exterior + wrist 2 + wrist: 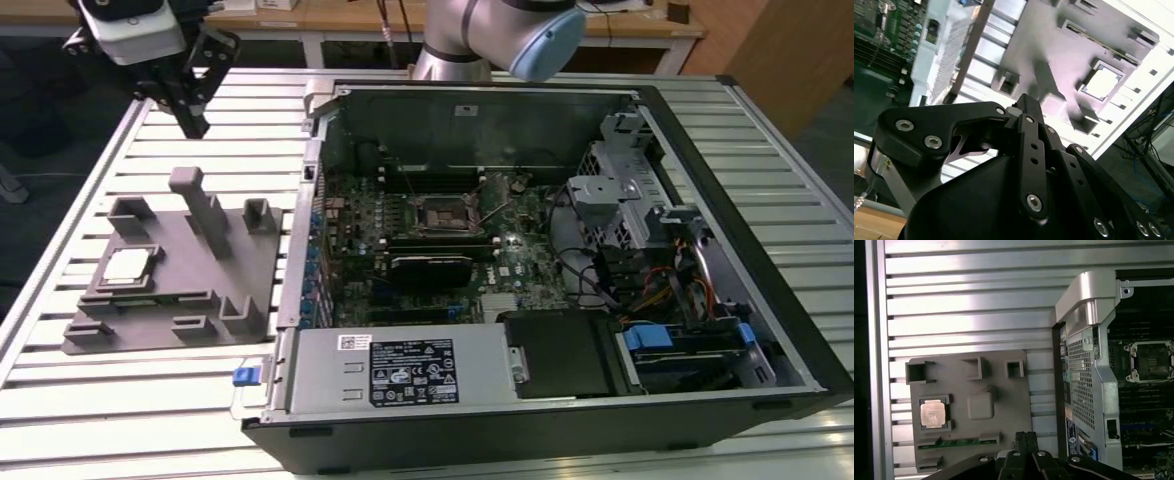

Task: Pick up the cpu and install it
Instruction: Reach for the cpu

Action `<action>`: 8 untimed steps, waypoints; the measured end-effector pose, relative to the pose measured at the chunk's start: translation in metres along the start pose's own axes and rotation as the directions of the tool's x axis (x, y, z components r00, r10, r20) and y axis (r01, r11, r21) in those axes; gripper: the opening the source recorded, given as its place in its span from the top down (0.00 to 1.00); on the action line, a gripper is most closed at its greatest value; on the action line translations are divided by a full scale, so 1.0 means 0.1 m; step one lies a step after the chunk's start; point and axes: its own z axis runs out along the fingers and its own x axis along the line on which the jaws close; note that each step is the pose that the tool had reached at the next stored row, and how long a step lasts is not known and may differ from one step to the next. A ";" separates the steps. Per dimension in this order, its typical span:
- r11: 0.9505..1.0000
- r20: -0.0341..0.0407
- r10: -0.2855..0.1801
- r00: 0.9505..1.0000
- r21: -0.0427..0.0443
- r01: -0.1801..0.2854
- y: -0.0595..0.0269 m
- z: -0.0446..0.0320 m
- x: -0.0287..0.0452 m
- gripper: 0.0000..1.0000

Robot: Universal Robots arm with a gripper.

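hovering high over the slatted table, the gripper is seen with its fingers pressed together and nothing held between them. the cpu is found lower than the gripper and off to one side of the fingertips, well apart from them. it is laid flat, metal top up, in a square pocket of the grey fixture block. the dark socket is placed farther from the gripper than the cpu is, beyond the wall of the open computer case, so nothing of the install is judged done. the cpu is judged light, thin and stiff, so no flex is expected under a pinch. the smooth metal top is likely slippery, and little height is offered at the rim. the underside is presumed delicate, so pressure on the faces is best avoided. two opposite edges of the rim are judged the right place to hold, with the chip kept level. whether the pocket leaves finger room beside those edges cannot be told.
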 end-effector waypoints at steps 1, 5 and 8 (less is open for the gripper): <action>1.000 0.000 0.000 1.000 0.000 0.000 -0.002 0.001 0.045 0.89; 1.000 0.000 0.000 1.000 0.000 0.000 -0.009 0.002 0.203 0.89; 1.000 0.000 0.000 1.000 0.000 0.000 -0.015 0.004 0.278 0.89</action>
